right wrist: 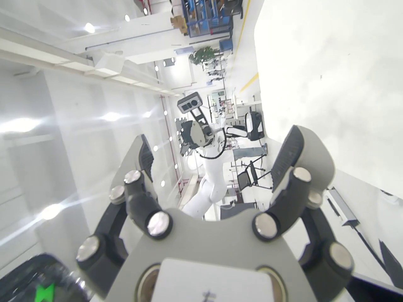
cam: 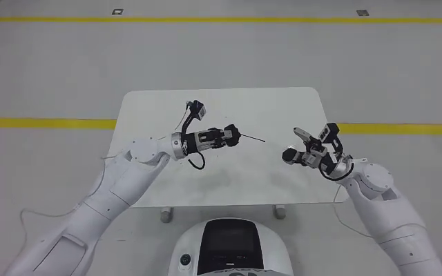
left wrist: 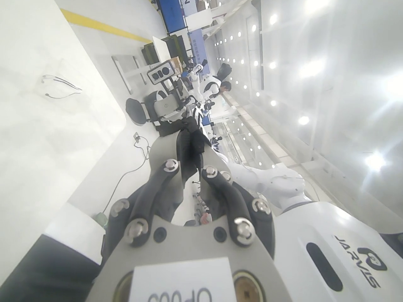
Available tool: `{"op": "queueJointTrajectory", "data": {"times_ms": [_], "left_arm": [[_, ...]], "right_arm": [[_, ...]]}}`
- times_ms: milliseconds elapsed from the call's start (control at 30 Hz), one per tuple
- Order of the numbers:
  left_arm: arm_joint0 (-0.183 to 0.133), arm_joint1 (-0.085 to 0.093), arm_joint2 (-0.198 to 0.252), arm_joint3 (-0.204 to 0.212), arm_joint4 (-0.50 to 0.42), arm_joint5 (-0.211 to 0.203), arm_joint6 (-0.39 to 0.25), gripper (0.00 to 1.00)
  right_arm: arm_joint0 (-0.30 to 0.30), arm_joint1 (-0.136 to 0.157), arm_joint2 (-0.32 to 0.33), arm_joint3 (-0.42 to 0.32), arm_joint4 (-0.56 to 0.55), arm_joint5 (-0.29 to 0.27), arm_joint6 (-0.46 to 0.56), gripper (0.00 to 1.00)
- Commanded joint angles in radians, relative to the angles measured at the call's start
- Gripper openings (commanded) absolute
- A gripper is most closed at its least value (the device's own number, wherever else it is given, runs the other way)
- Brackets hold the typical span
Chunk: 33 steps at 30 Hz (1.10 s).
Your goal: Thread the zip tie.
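Note:
A thin black zip tie (cam: 253, 139) sticks out sideways over the white table (cam: 276, 110) toward the other arm. My left gripper (cam: 235, 135) is shut on its near end, held above the table's middle. In the left wrist view the left gripper (left wrist: 190, 133) has its dark fingers pressed together, and the tie is hard to make out there. My right gripper (cam: 294, 145) hangs over the table's right side, open and empty, a short gap from the tie's free tip. Its ribbed pads (right wrist: 288, 153) stand wide apart in the right wrist view, with the left arm facing it farther off.
Two thin dark strips with small heads (left wrist: 61, 87) show against the table in the left wrist view. The table's rounded corner (left wrist: 121, 117) and right edge are near the right arm. Yellow floor lines (cam: 55, 123) run behind the table.

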<state>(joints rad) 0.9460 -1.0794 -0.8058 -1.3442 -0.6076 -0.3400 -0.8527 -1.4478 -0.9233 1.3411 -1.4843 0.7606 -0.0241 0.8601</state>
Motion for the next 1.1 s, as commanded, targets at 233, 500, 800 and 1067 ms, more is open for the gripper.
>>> {"op": "queueJointTrajectory", "data": {"times_ms": [233, 500, 800, 1067], "left_arm": [[-0.05, -0.062, 0.049, 0.11, -0.024, 0.0, -0.017, 0.0], [-0.07, -0.07, 0.053, 0.101, 0.015, 0.0, -0.027, 0.0], [-0.036, -0.082, 0.073, 0.111, -0.06, 0.096, -0.014, 0.0], [-0.049, -0.093, 0.084, 0.134, -0.078, 0.093, -0.048, 0.0]], "right_arm": [[0.127, -0.022, -0.053, 0.193, 0.068, -0.076, 0.237, 1.0], [0.132, -0.023, -0.056, 0.199, 0.06, -0.072, 0.225, 1.0], [0.135, -0.038, -0.089, 0.213, 0.059, -0.233, 0.362, 1.0], [0.141, -0.051, -0.099, 0.228, 0.021, -0.316, 0.327, 1.0]]}}
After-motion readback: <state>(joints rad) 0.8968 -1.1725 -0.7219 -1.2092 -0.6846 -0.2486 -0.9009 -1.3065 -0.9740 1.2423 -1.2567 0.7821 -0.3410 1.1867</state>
